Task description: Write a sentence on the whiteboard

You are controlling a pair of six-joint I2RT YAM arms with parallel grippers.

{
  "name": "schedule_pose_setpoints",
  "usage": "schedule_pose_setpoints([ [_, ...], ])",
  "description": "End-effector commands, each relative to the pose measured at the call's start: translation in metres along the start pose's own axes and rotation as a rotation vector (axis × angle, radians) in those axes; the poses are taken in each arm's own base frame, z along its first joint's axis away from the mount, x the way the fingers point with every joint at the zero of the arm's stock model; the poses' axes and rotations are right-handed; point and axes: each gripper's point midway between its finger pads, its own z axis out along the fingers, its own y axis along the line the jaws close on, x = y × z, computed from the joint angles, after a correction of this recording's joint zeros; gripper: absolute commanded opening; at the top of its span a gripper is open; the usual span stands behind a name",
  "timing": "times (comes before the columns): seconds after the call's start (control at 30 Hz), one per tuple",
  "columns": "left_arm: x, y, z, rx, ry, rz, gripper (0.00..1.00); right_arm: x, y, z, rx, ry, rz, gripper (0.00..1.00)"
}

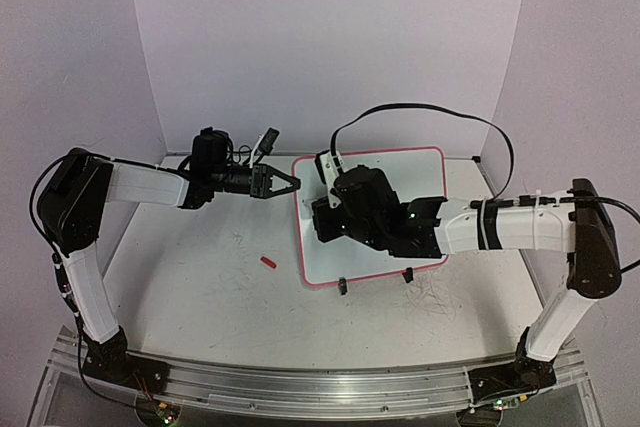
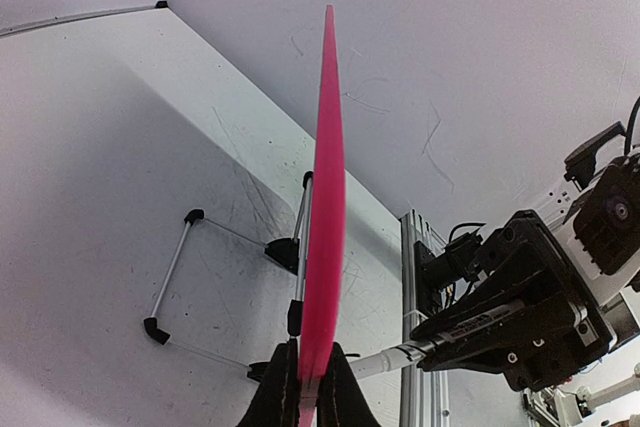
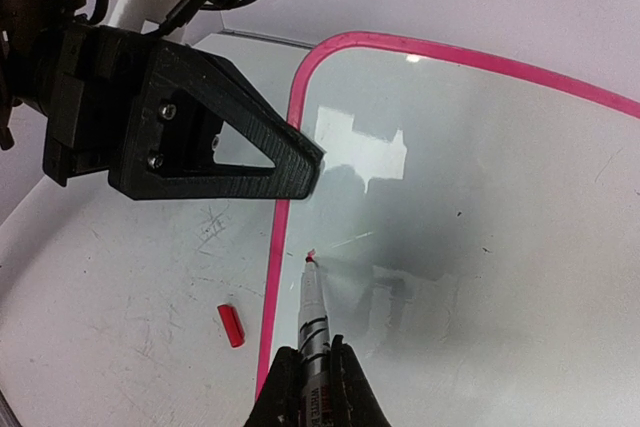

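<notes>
Over on your left, the left gripper (image 1: 290, 183) is closed to a narrow gap on the left rim of the whiteboard (image 1: 415, 182). From the left wrist view you see that red-pink rim end-on, rising from between the two fingers (image 2: 280, 392), which press it from either side.

Just on the near side of that gripper, a small red cap (image 1: 268, 262) lies on the table (image 1: 200, 287), near the board's near-left corner but apart from it.

The board itself sits at the middle of the table, turned slightly, with its two black clip feet (image 1: 343, 285) at the near edge.

Further right, your right gripper (image 3: 312, 392) hangs over the board's left half, clamped on a marker (image 3: 312, 312) that points toward the left rim. Its tip sits just inside the left rim, close below the left gripper's finger. The tip looks to be touching the glossy surface. The speck of red there could be the nib or a first dab of ink, and the right wrist view is too coarse for you to tell which.
</notes>
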Motion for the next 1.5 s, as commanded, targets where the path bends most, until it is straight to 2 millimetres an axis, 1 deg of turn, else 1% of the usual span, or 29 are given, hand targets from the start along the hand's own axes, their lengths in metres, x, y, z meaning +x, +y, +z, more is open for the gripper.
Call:
schedule_pose_setpoints([
  [0.0,-0.011,-0.024,-0.002,0.049,-0.008,0.031,0.00,0.000,-0.005,0.001,0.038,0.006,0.011,0.00],
  [0.33,-0.011,-0.025,-0.002,0.051,-0.009,0.033,0.00,0.015,-0.006,0.001,0.028,0.041,0.022,0.00],
  [0.73,-0.011,-0.025,-0.002,0.050,-0.008,0.033,0.00,0.038,-0.004,-0.003,0.018,0.086,0.041,0.00],
  [0.8,-0.011,-0.024,-0.002,0.050,-0.008,0.033,0.00,0.038,-0.005,-0.003,0.021,0.086,0.045,0.00],
  [0.9,-0.012,-0.025,-0.002,0.051,-0.010,0.036,0.00,0.029,-0.003,-0.005,0.017,0.068,0.050,0.00],
  [0.97,-0.011,-0.025,-0.002,0.051,-0.009,0.035,0.00,0.016,0.000,-0.008,0.003,0.040,0.062,0.00],
  [1.1,-0.011,-0.025,-0.003,0.050,-0.010,0.035,0.00,-0.016,0.006,-0.022,-0.038,-0.038,0.085,0.00],
  [1.17,-0.011,-0.025,-0.003,0.050,-0.010,0.036,0.00,-0.025,0.005,-0.025,-0.041,-0.060,0.084,0.00],
  [1.3,-0.011,-0.026,-0.003,0.051,-0.010,0.037,0.00,-0.030,0.007,-0.021,-0.040,-0.069,0.073,0.00],
  [1.47,-0.011,-0.025,-0.003,0.051,-0.009,0.036,0.00,-0.032,0.006,-0.016,-0.027,-0.073,0.066,0.00],
])
